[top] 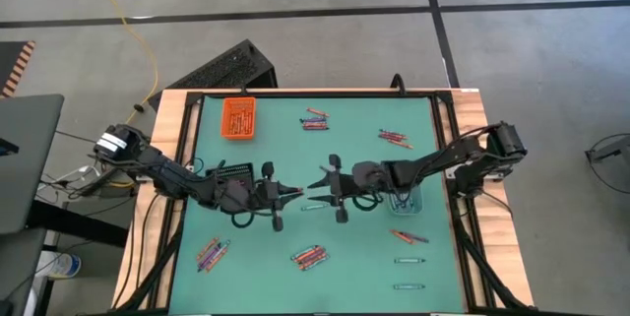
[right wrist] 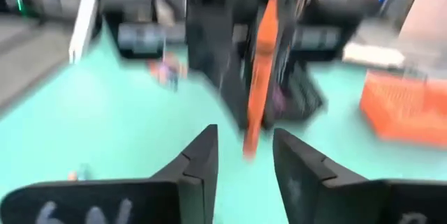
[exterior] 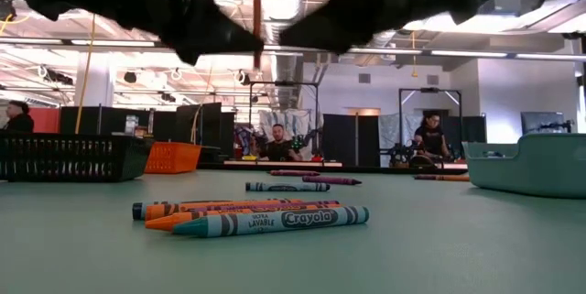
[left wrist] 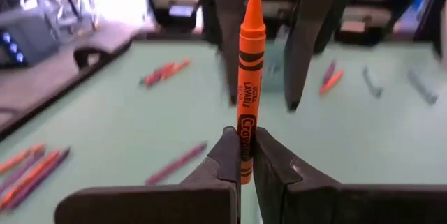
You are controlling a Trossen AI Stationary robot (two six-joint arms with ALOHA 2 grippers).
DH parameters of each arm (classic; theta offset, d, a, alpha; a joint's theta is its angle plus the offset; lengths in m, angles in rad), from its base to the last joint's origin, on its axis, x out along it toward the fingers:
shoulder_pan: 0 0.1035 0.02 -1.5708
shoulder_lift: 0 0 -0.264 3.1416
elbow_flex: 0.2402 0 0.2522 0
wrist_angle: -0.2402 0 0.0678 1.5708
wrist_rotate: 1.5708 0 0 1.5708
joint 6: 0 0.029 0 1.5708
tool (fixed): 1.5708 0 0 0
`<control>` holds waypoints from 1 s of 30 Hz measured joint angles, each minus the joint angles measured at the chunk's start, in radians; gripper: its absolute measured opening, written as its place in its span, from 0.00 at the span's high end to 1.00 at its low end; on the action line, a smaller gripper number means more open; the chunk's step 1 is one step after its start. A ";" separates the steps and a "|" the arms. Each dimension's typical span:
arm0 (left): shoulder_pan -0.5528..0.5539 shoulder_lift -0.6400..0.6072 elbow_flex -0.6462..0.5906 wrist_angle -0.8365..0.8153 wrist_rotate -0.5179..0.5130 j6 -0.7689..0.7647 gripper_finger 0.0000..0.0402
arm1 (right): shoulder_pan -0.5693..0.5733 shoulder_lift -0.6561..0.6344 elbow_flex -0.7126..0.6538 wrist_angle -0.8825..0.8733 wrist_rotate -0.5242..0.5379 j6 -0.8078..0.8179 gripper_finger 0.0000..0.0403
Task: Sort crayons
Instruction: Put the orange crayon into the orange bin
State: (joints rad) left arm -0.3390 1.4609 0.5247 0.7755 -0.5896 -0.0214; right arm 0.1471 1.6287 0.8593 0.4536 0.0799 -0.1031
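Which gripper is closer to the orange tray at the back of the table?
Left. The left gripper, shut on an orange crayon, sits at mid-table on the orange tray's side. The right gripper, open, faces it from just beyond, slightly farther from the tray.

An orange tray [top: 238,117] sits near the far left corner of the green table [top: 354,277]. A black tray [top: 232,171] sits nearer than the orange tray. A teal tray [top: 406,201] sits on the table's right side. People [exterior: 277,143] sit in the room behind the table.
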 joint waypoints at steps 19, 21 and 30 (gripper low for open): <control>0.625 -0.518 0.127 -1.336 0.098 -0.396 1.00 | 0.051 -0.005 0.000 -0.286 0.104 0.147 0.65; 0.740 -0.519 0.127 -1.375 0.167 -0.378 1.00 | 0.050 -0.005 0.000 -0.272 0.105 0.140 0.65; 1.065 -0.422 0.126 -1.298 0.444 -0.195 0.96 | 0.049 -0.005 0.000 -0.256 0.106 0.131 0.65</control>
State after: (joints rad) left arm 0.7259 1.0389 0.6510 -0.5226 -0.1457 -0.2168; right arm 0.1964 1.6241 0.8589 0.1979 0.1856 0.0280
